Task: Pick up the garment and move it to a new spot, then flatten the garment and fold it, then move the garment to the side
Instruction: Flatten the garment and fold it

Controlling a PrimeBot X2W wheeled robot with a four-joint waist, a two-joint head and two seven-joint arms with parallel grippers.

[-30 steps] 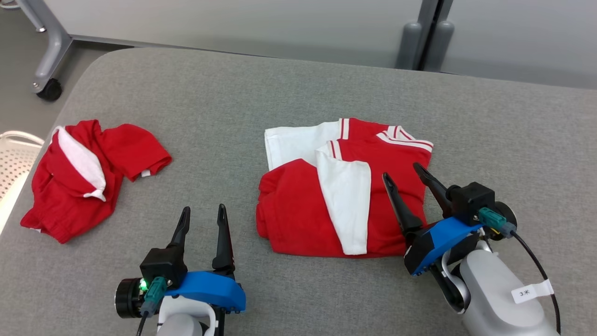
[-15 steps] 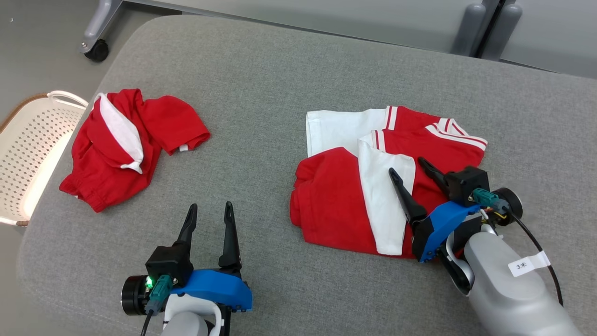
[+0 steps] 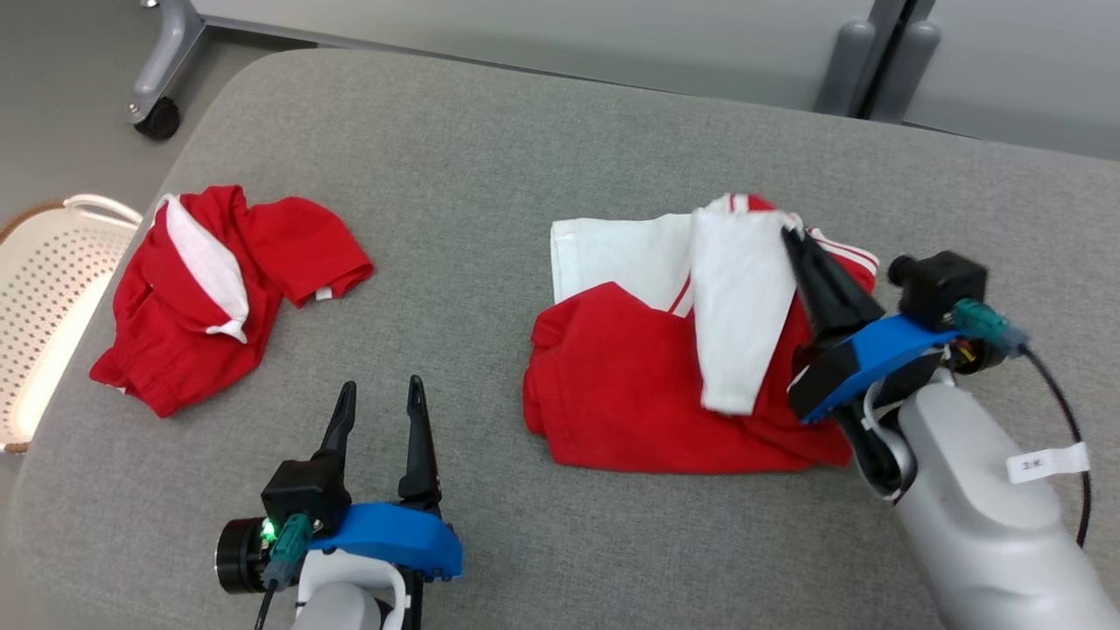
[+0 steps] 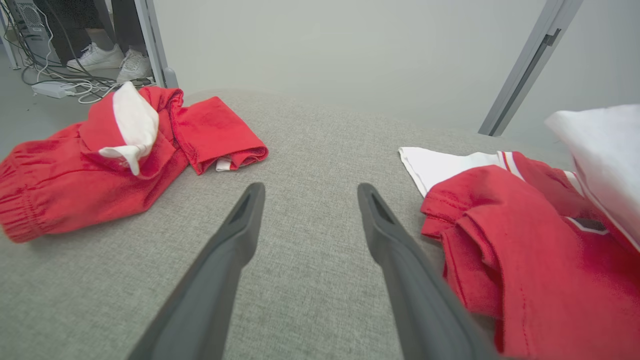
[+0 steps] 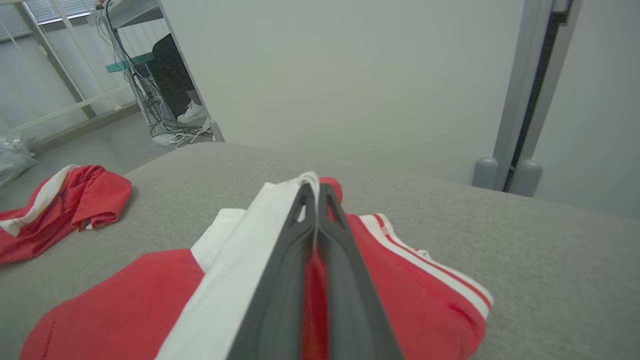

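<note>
- left gripper [image 3: 381,387]: jaws spread wide, nothing between them, over bare grey worktop [image 3: 490,157] near its front edge.
- right gripper [image 3: 794,234]: jaws pinched together on a white fold of the garment [image 3: 630,394], with that fold raised off the rest.
- garment: red with white panels and stripes, right of centre on the worktop, bulk lying flat.
- second red-and-white garment [image 3: 210,289]: crumpled, well apart to the left.
- white perforated basket [image 3: 39,289]: beside the worktop's left edge.
- caster [image 3: 157,118]: on the floor past the far-left corner.

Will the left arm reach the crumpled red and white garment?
Probably yes: only bare grey fabric cushion lies between the open left gripper and the crumpled red and white garment.
</note>
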